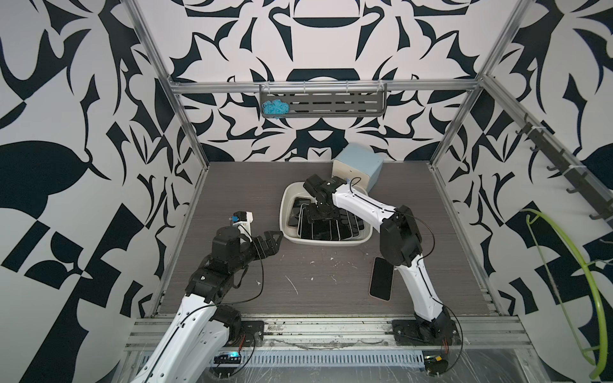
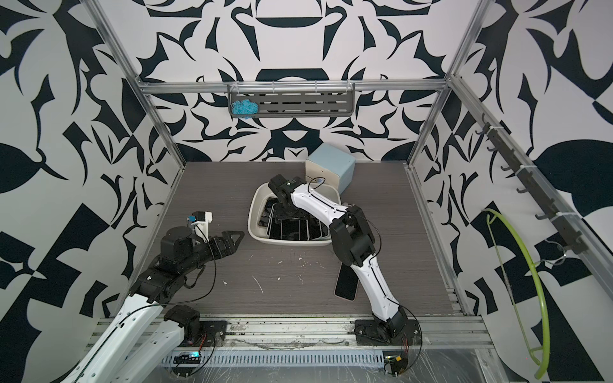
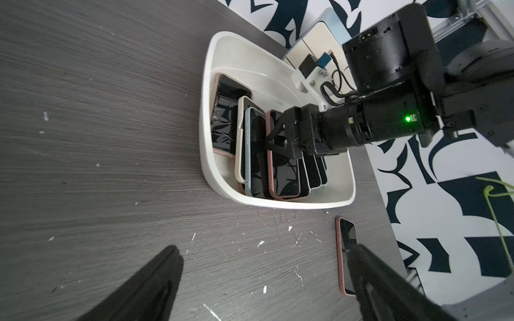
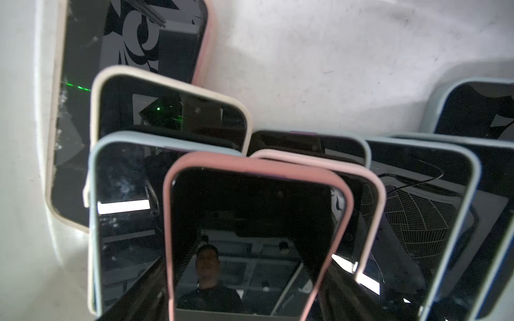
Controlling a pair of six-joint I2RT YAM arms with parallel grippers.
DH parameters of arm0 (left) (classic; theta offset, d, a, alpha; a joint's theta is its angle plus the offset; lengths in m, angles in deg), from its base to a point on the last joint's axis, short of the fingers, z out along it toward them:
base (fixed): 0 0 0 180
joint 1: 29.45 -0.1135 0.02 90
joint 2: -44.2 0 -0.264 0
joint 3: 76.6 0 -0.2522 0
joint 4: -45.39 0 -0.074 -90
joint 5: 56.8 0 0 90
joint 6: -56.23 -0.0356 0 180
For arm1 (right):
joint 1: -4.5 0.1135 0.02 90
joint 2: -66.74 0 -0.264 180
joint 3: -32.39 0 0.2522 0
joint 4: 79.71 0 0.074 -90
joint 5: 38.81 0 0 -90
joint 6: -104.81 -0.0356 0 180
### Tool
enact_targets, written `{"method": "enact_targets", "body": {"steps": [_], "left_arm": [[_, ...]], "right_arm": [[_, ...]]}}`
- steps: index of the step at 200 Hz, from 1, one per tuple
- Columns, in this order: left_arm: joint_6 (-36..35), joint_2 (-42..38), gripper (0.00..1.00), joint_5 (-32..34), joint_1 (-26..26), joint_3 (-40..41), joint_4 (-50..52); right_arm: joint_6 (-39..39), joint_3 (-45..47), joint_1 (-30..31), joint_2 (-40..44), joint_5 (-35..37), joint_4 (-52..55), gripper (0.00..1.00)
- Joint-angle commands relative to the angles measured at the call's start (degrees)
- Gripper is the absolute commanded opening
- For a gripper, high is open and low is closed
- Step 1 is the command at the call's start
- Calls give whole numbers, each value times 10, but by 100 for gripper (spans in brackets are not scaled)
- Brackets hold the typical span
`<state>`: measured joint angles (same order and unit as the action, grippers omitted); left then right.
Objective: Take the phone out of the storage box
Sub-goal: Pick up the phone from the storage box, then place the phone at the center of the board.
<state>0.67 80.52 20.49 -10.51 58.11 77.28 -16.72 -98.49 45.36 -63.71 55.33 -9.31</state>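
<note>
Right wrist view: your right gripper (image 4: 247, 262) is straddling the pink-cased phone (image 4: 251, 211); clamped or not, you cannot tell. Your left gripper (image 3: 264, 249) is hovering, jaws wide apart.

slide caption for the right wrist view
Fingers flank a pink-cased phone among overlapping phones in the storage box.

A blue-topped cabinet (image 1: 360, 162) stands below a grey wall rack (image 1: 348, 104) (blue tangle (image 1: 274, 108) inside).
</note>
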Motion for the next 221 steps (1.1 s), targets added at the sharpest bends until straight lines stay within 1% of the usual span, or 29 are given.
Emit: {"method": "enact_targets", "body": {"steps": [1, 60, 105, 120, 153, 201, 221], "left_arm": [[-13, 3, 100, -35, 0, 2, -52], [-16, 34, 100, -75, 1, 10, -89], [-12, 54, 100, -79, 10, 18, -109], [-12, 61, 100, -75, 21, 20, -114], [-2, 67, 100, -58, 43, 26, -116], [14, 54, 100, -49, 53, 48, -113], [12, 38, 100, -39, 53, 56, -104]], "right_arm": [[1, -20, 2, 72, 24, 9, 61], [4, 5, 2, 139, 38, 9, 61], [-1, 68, 1, 212, 34, 19, 61], [-14, 117, 2, 248, 24, 11, 61], [-53, 278, 15, 341, 9, -35, 61], [-107, 465, 75, 436, 16, -69, 61], [-133, 523, 98, 456, 14, -90, 61]]}}
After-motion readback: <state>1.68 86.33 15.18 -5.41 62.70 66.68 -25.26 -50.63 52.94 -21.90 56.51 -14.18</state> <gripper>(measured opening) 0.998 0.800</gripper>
